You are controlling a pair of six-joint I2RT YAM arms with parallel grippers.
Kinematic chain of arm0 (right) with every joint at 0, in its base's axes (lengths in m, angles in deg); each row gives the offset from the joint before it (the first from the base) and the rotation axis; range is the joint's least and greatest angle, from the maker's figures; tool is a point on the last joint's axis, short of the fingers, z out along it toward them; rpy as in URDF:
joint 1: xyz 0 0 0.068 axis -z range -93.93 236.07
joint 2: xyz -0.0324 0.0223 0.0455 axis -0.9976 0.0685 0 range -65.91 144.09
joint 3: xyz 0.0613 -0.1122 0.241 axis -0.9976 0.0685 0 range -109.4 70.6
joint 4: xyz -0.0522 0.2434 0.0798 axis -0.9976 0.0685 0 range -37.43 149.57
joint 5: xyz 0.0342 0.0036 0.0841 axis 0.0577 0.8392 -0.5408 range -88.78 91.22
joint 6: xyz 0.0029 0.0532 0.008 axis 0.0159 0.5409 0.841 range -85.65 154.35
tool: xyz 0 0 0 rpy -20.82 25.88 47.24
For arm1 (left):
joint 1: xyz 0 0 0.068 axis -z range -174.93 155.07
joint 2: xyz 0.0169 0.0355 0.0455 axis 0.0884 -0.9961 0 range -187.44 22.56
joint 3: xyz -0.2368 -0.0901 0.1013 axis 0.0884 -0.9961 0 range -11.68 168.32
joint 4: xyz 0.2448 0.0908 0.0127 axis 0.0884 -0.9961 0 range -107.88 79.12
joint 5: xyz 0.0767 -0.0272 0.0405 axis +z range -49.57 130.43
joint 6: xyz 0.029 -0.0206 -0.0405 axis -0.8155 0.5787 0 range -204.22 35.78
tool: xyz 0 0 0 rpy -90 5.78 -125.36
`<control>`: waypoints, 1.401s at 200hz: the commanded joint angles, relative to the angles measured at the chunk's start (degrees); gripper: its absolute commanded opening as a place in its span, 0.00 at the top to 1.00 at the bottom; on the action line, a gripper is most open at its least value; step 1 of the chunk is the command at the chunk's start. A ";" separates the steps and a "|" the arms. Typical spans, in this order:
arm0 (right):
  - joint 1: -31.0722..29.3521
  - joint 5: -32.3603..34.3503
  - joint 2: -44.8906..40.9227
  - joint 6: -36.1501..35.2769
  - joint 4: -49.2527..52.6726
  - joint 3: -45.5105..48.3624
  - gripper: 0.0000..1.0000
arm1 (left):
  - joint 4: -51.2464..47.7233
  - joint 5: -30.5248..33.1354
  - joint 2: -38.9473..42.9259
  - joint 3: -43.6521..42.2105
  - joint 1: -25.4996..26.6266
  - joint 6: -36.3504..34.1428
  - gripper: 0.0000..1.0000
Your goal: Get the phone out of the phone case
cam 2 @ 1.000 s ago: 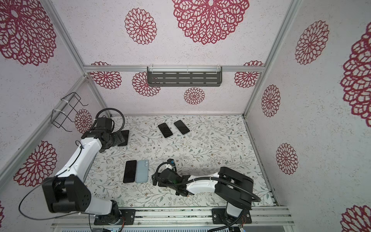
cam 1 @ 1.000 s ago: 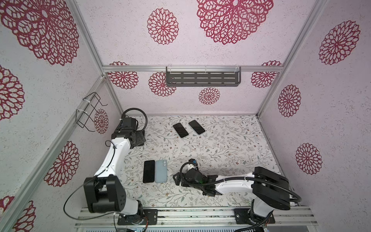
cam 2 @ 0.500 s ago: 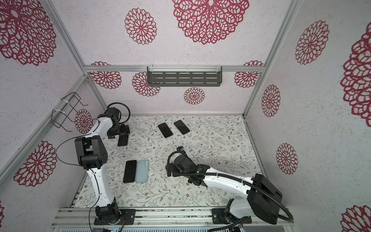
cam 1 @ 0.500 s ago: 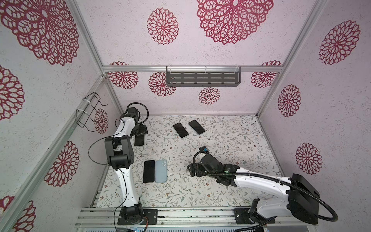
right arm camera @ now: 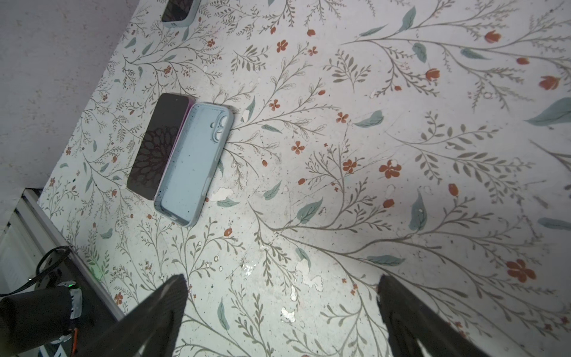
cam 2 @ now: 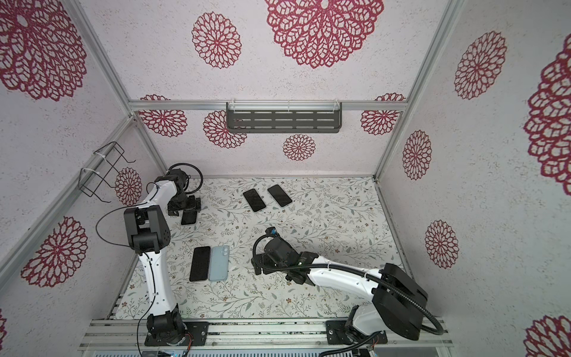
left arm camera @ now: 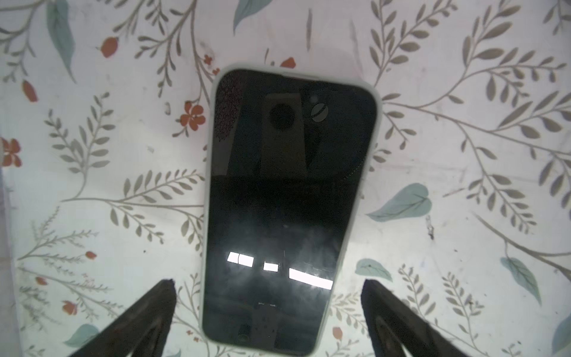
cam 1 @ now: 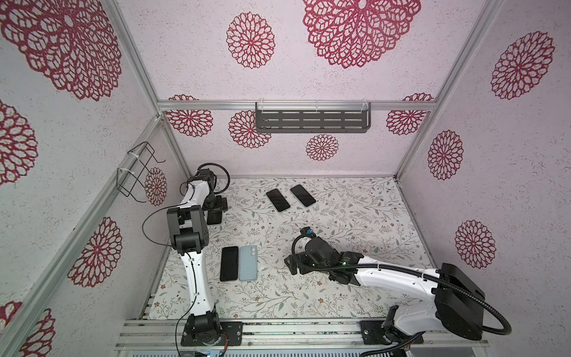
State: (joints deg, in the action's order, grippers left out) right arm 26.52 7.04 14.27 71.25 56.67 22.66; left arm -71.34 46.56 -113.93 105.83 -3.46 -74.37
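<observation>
Overhead, the left gripper hangs with its jaws spread wide around the cased phone. The phone lies flat, screen up, on the flowered table, between the jaws and reaching out past them, touching neither. The right gripper is likewise spread wide, over bare table. Well ahead of its jaws, a bare phone and a blue case lie edge to edge.

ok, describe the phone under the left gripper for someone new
Look to the floral table's back left corner. There the open left gripper hangs over a dark-screened phone in a pale case. It lies alone; the back pair and the black phone by the blue case do not.
</observation>
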 commanded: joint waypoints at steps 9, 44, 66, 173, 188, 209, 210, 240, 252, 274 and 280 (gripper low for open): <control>0.13 -0.02 0.59 -1.82 -1.64 -2.83 0.01 | -1.66 0.06 -3.17 3.86 -0.59 -1.55 0.00; 0.12 -0.19 1.63 -2.40 -2.06 -4.34 0.02 | -3.02 -0.13 -6.08 7.07 -0.60 -1.76 0.03; 0.16 0.26 2.38 -2.68 -2.37 -5.08 0.01 | -3.25 -0.51 -7.35 8.00 -0.54 -1.67 0.11; 8.20 -12.13 14.20 -7.31 -8.68 -14.19 0.01 | -2.58 -8.78 -6.11 4.70 -0.43 1.31 0.43; 10.01 -16.42 17.13 -6.51 -10.69 -15.92 0.02 | -1.22 -11.29 -4.01 2.08 -0.21 2.17 0.45; 12.02 -21.87 20.98 -4.86 -13.74 -18.55 0.03 | 1.19 -15.77 -0.78 -2.50 0.08 3.92 0.47; 12.10 -22.06 21.16 -4.80 -13.93 -18.70 0.03 | 1.25 -15.96 -0.57 -2.70 0.09 4.07 0.48; 13.76 -27.80 25.95 -1.94 -19.44 -21.73 0.03 | 4.47 -20.27 4.05 -8.23 2.37 7.06 0.50; 14.24 -30.04 28.01 -0.32 -22.00 -22.82 0.03 | 5.54 -21.48 5.68 -9.81 3.84 8.71 0.51; 14.97 -32.87 31.44 3.72 -28.23 -23.42 0.04 | 8.35 -23.63 8.65 -13.06 6.88 12.40 0.52; 15.07 -33.52 32.36 4.67 -29.66 -23.67 0.05 | 9.54 -24.47 9.48 -14.16 7.79 13.40 0.53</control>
State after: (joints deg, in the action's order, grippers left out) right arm 40.86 -20.61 44.63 70.64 36.29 0.82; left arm -65.81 29.14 -108.88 94.62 -0.14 -66.13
